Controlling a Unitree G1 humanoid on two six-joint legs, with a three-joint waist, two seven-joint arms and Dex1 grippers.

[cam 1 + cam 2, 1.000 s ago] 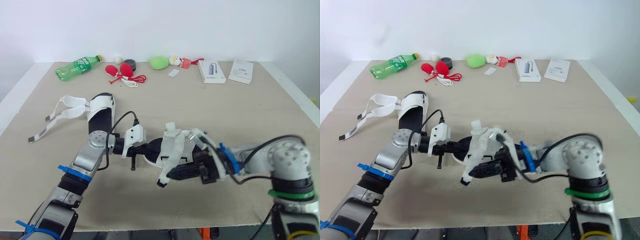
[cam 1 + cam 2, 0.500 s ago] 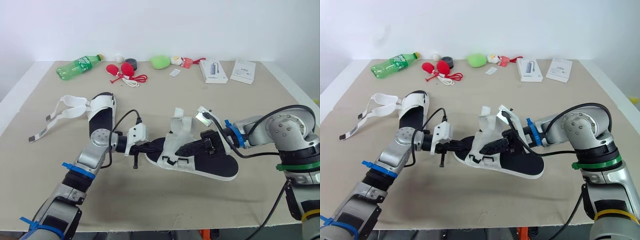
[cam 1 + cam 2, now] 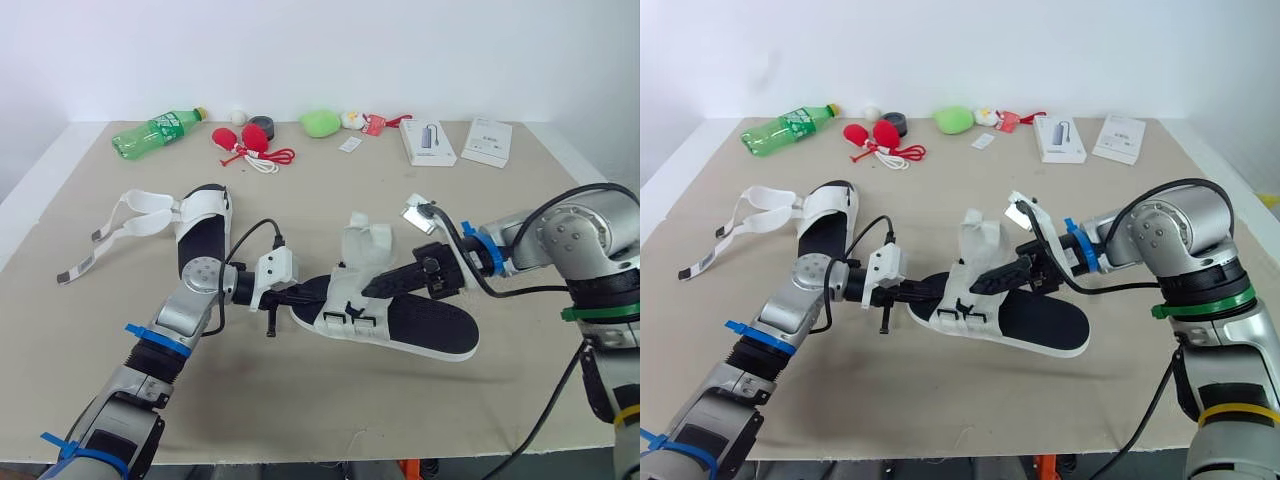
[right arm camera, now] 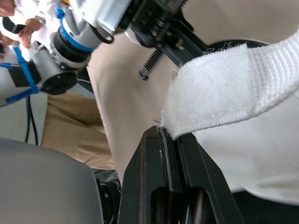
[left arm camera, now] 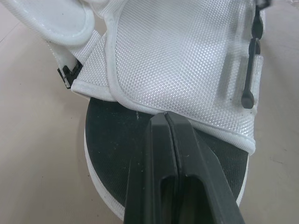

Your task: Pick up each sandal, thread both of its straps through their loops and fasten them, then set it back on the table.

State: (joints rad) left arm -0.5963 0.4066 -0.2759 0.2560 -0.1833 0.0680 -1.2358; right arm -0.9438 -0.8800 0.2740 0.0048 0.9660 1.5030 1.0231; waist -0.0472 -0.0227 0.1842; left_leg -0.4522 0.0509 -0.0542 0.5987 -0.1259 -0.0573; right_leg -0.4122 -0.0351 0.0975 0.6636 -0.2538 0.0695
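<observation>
- Jaws first: the left pair is pressed shut, fingers point(image 5: 159, 154) lying over the black footbed with their tips at the hem of the front strap. I cannot tell whether they nip that hem or just pin the shoe.
- Right jaws are closed too, and the fuzzy end of the strap point(image 4: 219, 79) is pinched between the fingers point(image 4: 149, 186).
- The working sandal point(image 3: 420, 325) sits flat in the middle of the table point(image 3: 330, 200), toe toward the left arm, its white upper standing up.
- Off at ten o'clock from it lies the second sandal point(image 3: 200, 235), straps splayed loose, so it looks not yet started.
- My read: we're mid-threading on the first sandal, strap end in hand but not yet through.
- The next move calls for steering that strap end to the black loops point(image 3: 345, 318) on the six o'clock side of the upper, while the left jaws keep the toe from sliding.
- It's a floppy strap and a narrow slot, so the end has to go in square.
- View check: the head views give the layout and both arms converging.
- The right wrist view confirms the pinch on the strap, and the left wrist view gives the weave and a loop close up.
</observation>
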